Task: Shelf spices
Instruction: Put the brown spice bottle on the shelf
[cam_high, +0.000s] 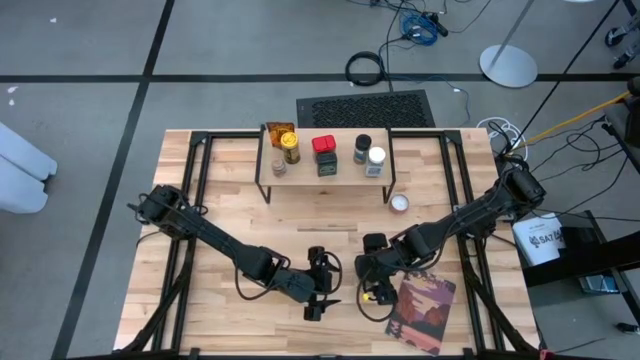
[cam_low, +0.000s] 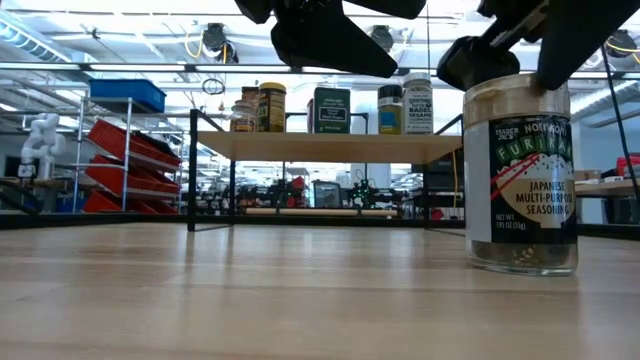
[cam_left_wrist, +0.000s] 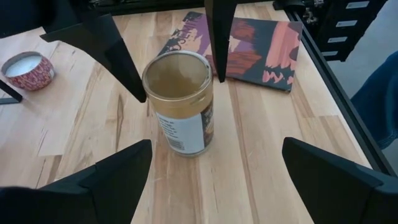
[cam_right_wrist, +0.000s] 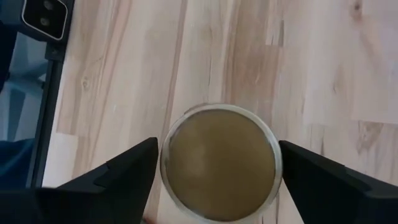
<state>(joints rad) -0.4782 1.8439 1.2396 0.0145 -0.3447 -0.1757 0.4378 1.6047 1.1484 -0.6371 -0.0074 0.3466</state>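
furikake jar (cam_right_wrist: 219, 163), between right end effector (cam_right_wrist: 214, 171) fingers

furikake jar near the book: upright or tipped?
Upright. The furikake jar stands base-down on the table, label reading level; the right gripper sits open over its tan lid.

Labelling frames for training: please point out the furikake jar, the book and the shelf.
furikake jar (cam_low: 520, 190), low view, front label.
book (cam_high: 424, 312), high view, cover centre.
shelf (cam_high: 300, 175), high view, bare plank top.

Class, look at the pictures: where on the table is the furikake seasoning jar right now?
The furikake jar stands upright on the table's near-right part, directly under the open right gripper, just left of the book.
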